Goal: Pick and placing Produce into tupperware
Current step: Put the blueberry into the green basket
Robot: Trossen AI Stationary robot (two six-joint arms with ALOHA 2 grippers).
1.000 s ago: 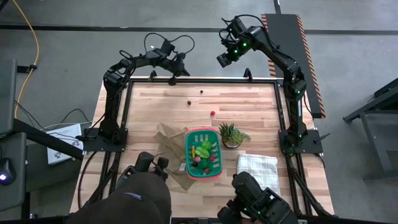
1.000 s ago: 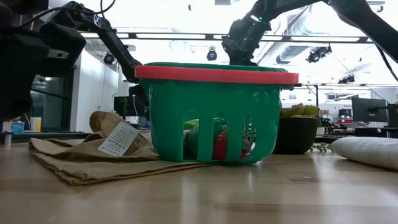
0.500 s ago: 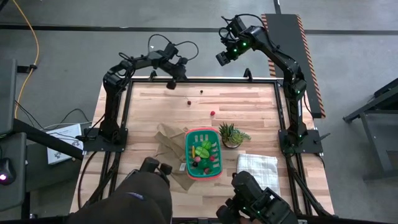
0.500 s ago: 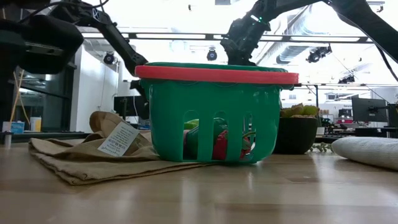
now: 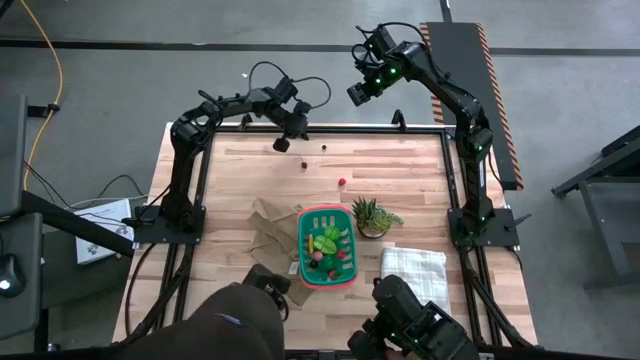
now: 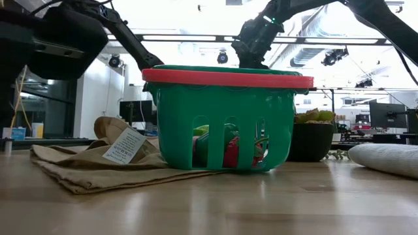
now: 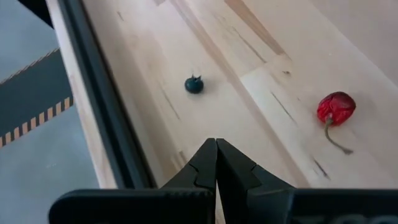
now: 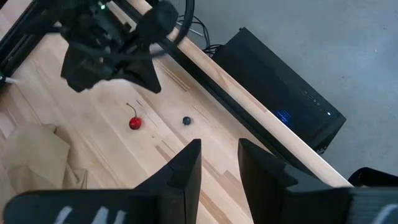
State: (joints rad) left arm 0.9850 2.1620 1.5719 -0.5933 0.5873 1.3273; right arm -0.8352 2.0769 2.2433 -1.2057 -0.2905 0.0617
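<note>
The teal tupperware (image 5: 327, 246) with its orange rim (image 6: 227, 78) stands near the table's middle, with green and red produce (image 5: 326, 243) inside. A red cherry (image 7: 336, 107), a dark berry (image 7: 194, 84) and a small red ball (image 5: 342, 183) lie loose on the wood toward the far edge. My left gripper (image 5: 283, 143) is shut and hangs over the far edge, just left of the berry and cherry, touching nothing. My right gripper (image 5: 358, 92) hovers high beyond the far edge, open, with nothing between its fingers (image 8: 189, 165).
A spiky potted plant (image 5: 370, 215) stands right of the tupperware, which rests partly on a crumpled brown cloth. A folded white cloth (image 5: 413, 267) lies near the right front corner. A person in dark clothing (image 5: 230, 325) leans in at the near edge. A black frame rail (image 7: 99, 93) runs along the far edge.
My left gripper has swung in over the wood, nearer the dark berry and cherry, tipping as it went and staying shut. The person at the near edge has shifted to the right.
</note>
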